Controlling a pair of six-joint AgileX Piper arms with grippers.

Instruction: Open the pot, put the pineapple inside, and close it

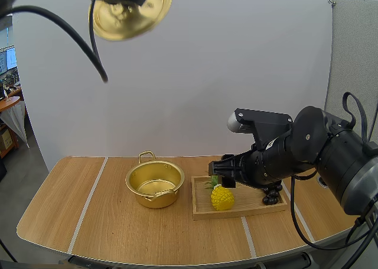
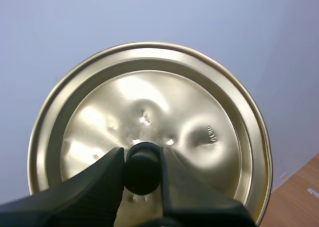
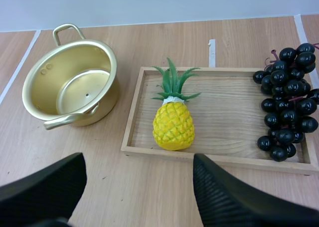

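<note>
left gripper (image 2: 143,159): clamped on the black knob (image 2: 143,173) of the lid (image 2: 149,97), one finger pressed to each side of the knob
lid: gold metal with several dents, held high in the air well above the table (image 1: 118,233), up and to the left of the pot (image 1: 155,199) and far apart from it; it hangs tilted rather than flat
pot: gold, with two looped handles, one on the far side and one on the near side; it stands upright on the table, uncovered, with nothing inside; it is just left of the tray (image 3: 224,159), with a narrow strip of bare wood between them
pineapple (image 3: 173,124): small and yellow with a green leafy crown, lying in the tray at the end nearest the pot; its crown points to the far rim and its body is close to the near rim; nothing touches it
right gripper (image 3: 138,157): fingers spread wide apart with nothing between them; in the high view it hovers just above the pineapple's leaves, and in the right wrist view the pineapple sits in line with the gap between the two fingers
tray: shallow, wooden, rectangular, flat on the table to the right of the pot; its middle is bare
grapes (image 3: 289,107): a dark bunch at the tray's right end, well apart from the pineapple, partly inside the tray and partly over its rim
table: light wood with pale lines running across it
</note>
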